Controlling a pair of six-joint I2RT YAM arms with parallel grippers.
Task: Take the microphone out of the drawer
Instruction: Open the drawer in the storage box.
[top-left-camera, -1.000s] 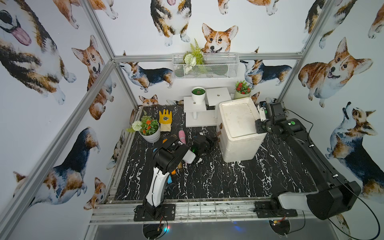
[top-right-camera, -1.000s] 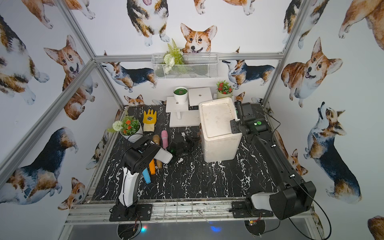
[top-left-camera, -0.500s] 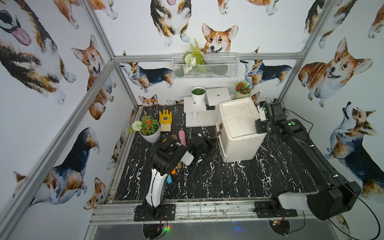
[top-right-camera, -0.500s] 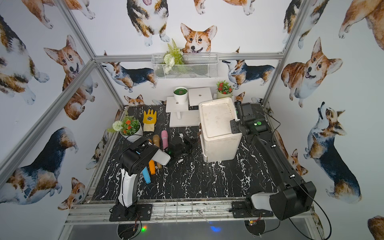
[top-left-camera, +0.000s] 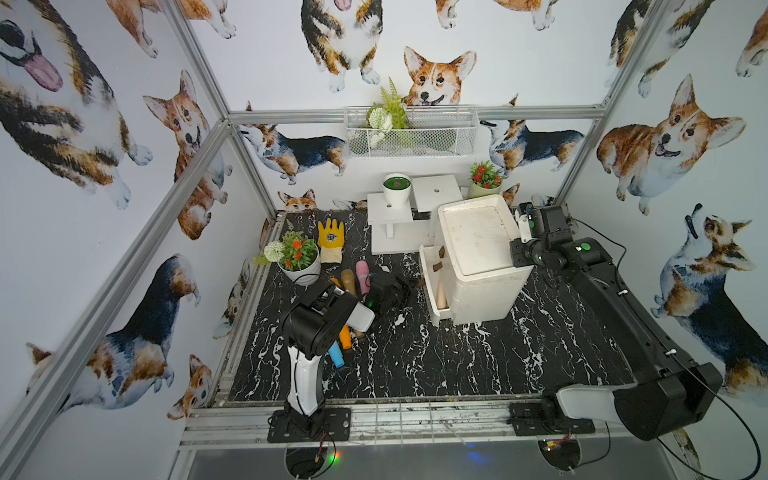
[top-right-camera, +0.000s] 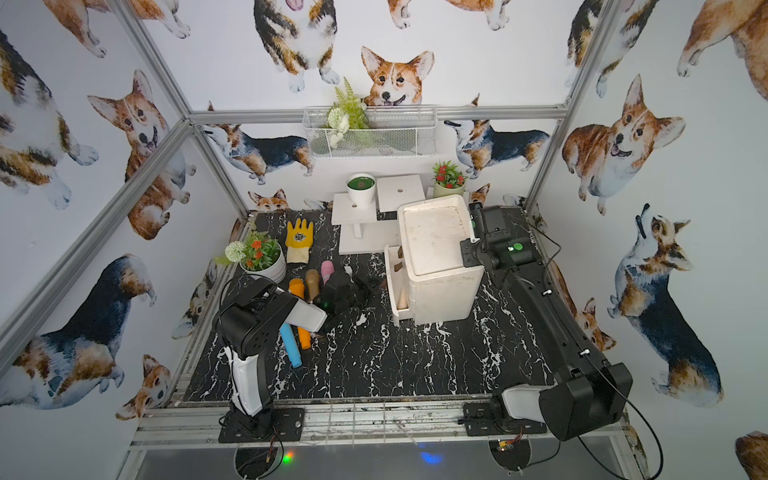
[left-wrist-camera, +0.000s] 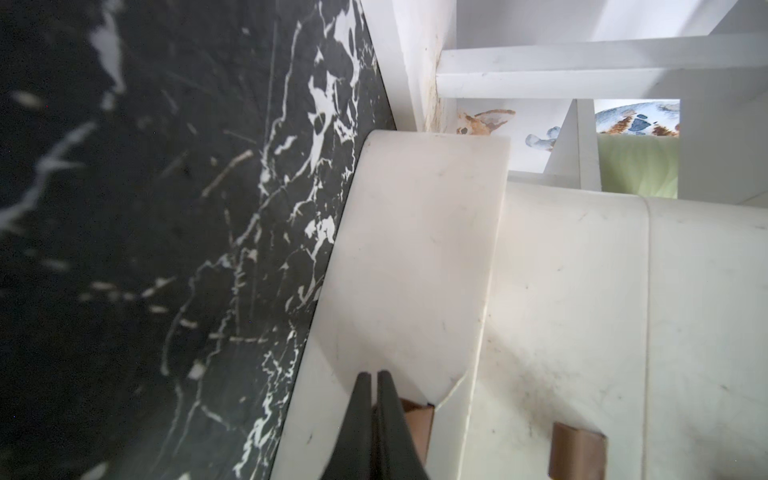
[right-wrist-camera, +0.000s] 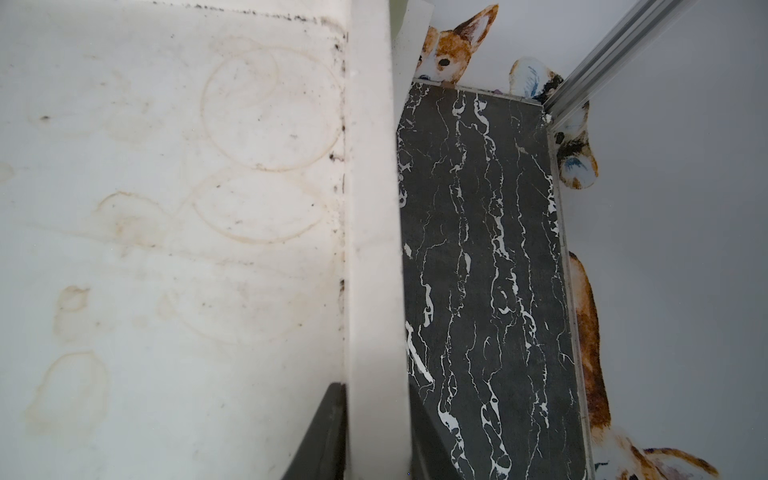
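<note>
Pinching cabinet rim (right-wrist-camera: 374, 208), right tool (right-wrist-camera: 375, 399); left tool (left-wrist-camera: 374, 376) shut at front edge of open drawer (left-wrist-camera: 415, 270)

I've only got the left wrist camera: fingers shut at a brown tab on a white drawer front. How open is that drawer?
Observer: In both top views the bottom drawer stands partly pulled out of the cabinet, its inside showing from above.
Operator: Anything in it?
Observer: A tan rod-shaped thing lies inside, likely the microphone.
Operator: And the right arm?
Observer: The right gripper is clamped over the raised rim of the cabinet top.
</note>
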